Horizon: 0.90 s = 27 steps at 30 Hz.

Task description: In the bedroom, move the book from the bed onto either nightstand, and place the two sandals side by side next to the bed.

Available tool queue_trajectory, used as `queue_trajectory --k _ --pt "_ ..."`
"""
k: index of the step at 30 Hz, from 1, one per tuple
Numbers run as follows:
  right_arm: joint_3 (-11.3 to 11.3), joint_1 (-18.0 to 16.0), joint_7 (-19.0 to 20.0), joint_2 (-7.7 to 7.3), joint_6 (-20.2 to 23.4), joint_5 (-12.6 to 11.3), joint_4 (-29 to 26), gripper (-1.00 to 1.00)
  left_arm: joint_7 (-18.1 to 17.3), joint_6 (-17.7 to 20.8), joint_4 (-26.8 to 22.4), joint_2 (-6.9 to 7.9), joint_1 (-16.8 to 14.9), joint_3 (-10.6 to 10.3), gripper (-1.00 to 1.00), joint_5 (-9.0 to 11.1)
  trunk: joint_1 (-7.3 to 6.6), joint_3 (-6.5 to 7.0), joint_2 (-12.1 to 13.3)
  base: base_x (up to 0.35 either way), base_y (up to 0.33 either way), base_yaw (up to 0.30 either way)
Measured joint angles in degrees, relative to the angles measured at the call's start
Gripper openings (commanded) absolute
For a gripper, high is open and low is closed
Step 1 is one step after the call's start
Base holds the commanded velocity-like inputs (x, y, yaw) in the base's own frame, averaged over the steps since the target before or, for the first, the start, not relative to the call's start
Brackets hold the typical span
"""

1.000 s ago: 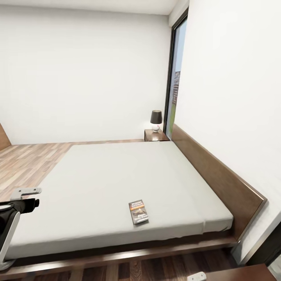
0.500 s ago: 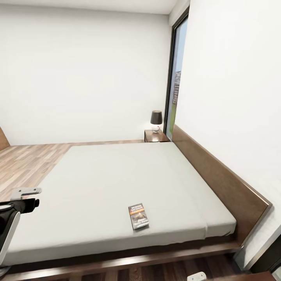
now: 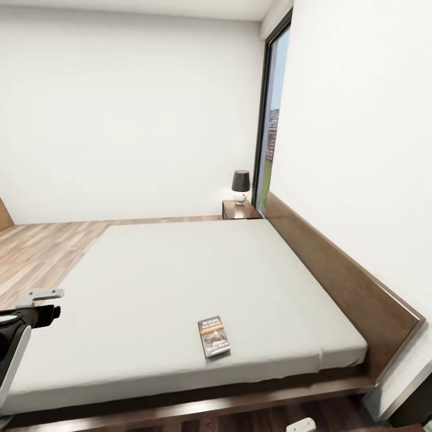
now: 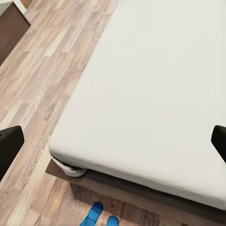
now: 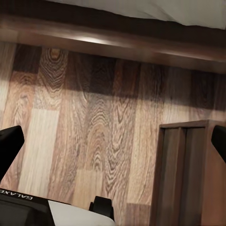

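Observation:
The book (image 3: 213, 336), dark with an orange band, lies flat on the grey mattress of the bed (image 3: 180, 282), close to its near edge. A nightstand (image 3: 239, 209) stands at the far side of the bed by the headboard. In the left wrist view the two blue sandals (image 4: 102, 216) lie close together on the floor just off the bed's corner, partly cut off by the picture's edge. My left gripper (image 4: 113, 141) hangs open above that corner, holding nothing. My right gripper (image 5: 113, 141) is open over the plank floor beside the bed frame (image 5: 113, 40).
A dark-shaded lamp (image 3: 240, 184) stands on the far nightstand, beside a tall window (image 3: 270, 120). A dark wood cabinet (image 5: 188, 179) stands on the floor under my right gripper. Another dark piece of furniture (image 4: 9, 28) sits across the floor from the bed.
The whole head view has shifted a little, so the camera has moved; the dark cabinet top at the bottom right has left the picture. The book and both arms have kept their places.

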Motion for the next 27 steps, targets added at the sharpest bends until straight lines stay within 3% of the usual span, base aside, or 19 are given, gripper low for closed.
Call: queue_trajectory --k 13,27 --pt "0.18 0.02 0.01 0.06 0.01 -0.04 0.01 1.00 0.00 -0.08 0.00 0.00 0.01 -0.08 1.00 0.00 -0.01 0.03 0.00 0.159 0.047 -0.018" --pt "0.50 0.06 0.13 0.07 0.01 -0.08 0.06 1.00 0.01 -0.09 0.02 -0.01 0.01 -0.11 1.00 -0.02 0.01 0.59 0.01 0.045 0.077 -0.214"
